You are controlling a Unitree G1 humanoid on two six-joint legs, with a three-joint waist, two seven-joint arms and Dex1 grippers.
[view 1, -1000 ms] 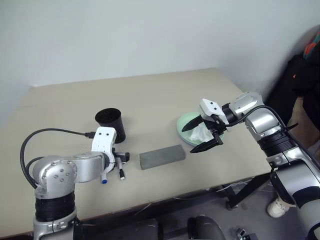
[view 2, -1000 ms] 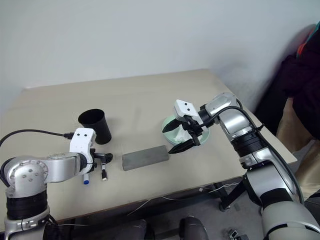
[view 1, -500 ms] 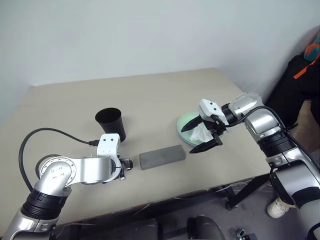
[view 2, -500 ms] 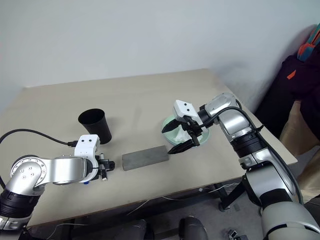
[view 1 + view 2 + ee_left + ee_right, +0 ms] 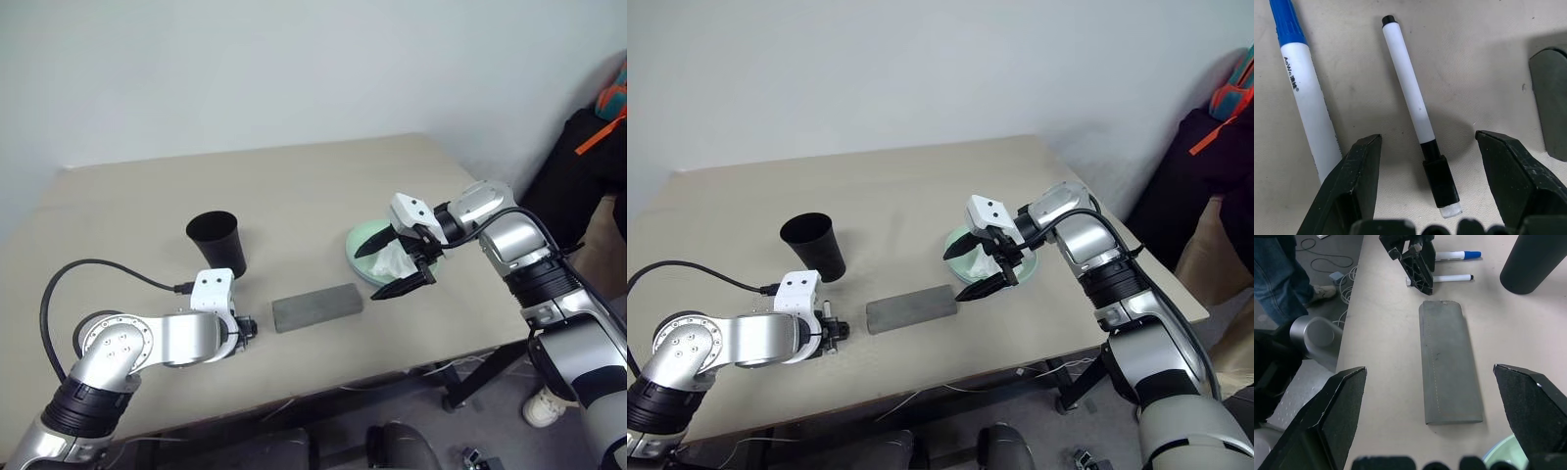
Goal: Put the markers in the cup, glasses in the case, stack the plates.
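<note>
- Left gripper (image 5: 1425, 196) low over the table (image 5: 313, 186), fingers (image 5: 1364, 171) spread on either side of the black-cap marker (image 5: 1418, 112) — not touching it, nothing grasped.
- Black-cap marker lies flat between the two fingers, cap end toward the gripper.
- Blue marker (image 5: 1305, 93) lies flat just beside it, outside one finger, roughly parallel.
- Cup (image 5: 217, 241) stands upright on the table, near the left gripper, behind it.
- Case (image 5: 317, 306) lies flat and closed, between the two arms, just right of the left gripper.
- Right gripper (image 5: 397, 266) hovers over the near edge of the green plate (image 5: 362, 250), fingers (image 5: 1337, 406) wide apart — holding nothing.
- White tissue (image 5: 394, 262) sits on the green plate, under the right gripper.
- Blue plate: cannot tell; only a thin bluish rim under the green one.
- Glasses: cannot tell where they are.
- A person's leg in jeans (image 5: 1278, 279) stands on the floor beside the table.
</note>
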